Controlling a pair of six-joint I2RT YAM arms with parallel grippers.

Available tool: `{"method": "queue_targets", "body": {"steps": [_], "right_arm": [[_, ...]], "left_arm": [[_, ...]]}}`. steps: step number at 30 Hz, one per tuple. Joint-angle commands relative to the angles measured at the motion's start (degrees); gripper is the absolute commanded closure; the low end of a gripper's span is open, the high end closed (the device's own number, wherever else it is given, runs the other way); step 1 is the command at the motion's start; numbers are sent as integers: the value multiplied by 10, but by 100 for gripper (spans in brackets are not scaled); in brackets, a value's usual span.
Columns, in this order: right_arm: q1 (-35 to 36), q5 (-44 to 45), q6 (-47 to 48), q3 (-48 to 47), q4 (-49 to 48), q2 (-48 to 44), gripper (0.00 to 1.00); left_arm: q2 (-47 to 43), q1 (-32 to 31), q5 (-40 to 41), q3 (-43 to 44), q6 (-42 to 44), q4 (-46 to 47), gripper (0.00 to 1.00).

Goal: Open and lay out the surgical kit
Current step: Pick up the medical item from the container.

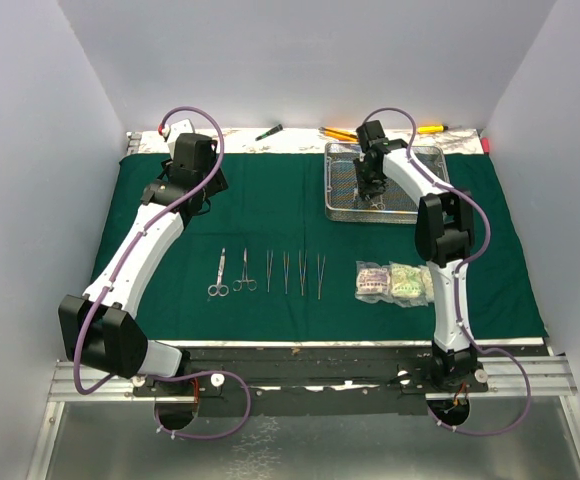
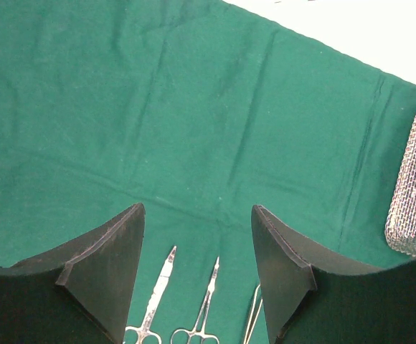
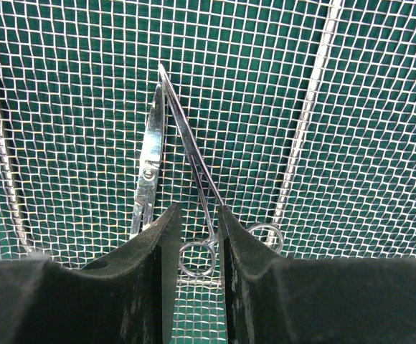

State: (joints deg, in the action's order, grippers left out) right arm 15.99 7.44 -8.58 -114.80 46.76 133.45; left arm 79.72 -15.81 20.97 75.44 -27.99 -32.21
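The dark green cloth (image 1: 270, 195) lies spread flat. On its front part lie two steel clamps (image 1: 230, 274), four tweezers (image 1: 294, 273) and three clear packets (image 1: 392, 282) in a row. The wire-mesh tray (image 1: 339, 212) stands at the back right. My right gripper (image 1: 373, 190) is down inside the tray (image 3: 337, 107), its jaws closed to a narrow gap around the finger ring of a clamp (image 3: 190, 150). Scissors (image 3: 149, 172) lie beside it. My left gripper (image 2: 197, 215) is open and empty above the cloth, with the clamps (image 2: 154, 294) below it.
A green-handled screwdriver (image 1: 268, 131), orange and yellow tools (image 1: 338, 132) and a yellow pen (image 1: 432, 128) lie along the back edge beyond the cloth. White walls close in the left, right and back. The tray's corner shows in the left wrist view (image 2: 412, 193).
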Motion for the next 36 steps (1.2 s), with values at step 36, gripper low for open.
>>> {"method": "queue_targets", "body": {"steps": [36], "right_arm": [[-37,-14,34,132,-164,-108,99]], "left_arm": [[-20,2,-31,-15,2,7,37]]}}
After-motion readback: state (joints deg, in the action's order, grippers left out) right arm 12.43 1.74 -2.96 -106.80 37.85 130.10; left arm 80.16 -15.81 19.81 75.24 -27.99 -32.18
